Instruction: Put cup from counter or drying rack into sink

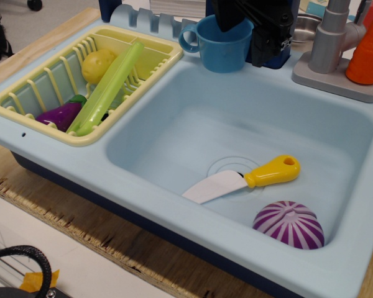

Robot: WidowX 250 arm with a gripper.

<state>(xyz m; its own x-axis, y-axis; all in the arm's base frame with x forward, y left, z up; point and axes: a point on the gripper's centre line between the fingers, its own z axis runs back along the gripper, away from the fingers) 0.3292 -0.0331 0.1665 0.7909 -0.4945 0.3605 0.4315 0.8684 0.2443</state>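
The blue cup (219, 46) stands upright on the pale-blue counter (174, 68) at the back edge of the sink (193, 124), its loop handle pointing left. My black gripper (247, 38) is at the cup's right side. Its jaws are apart: one finger (229, 17) hangs over the cup's opening and the other (265, 51) is outside the cup's right wall. They do not look closed on the wall. The yellow drying rack (31, 115) sits to the left and holds no cup.
The sink holds a yellow-handled knife (245, 179) and a purple-and-white striped dome (288, 225). The rack holds a green stalk (109, 87), a yellow potato (97, 64) and a purple eggplant (60, 115). A grey faucet (332, 46) and an orange carrot (367, 46) stand at the back right.
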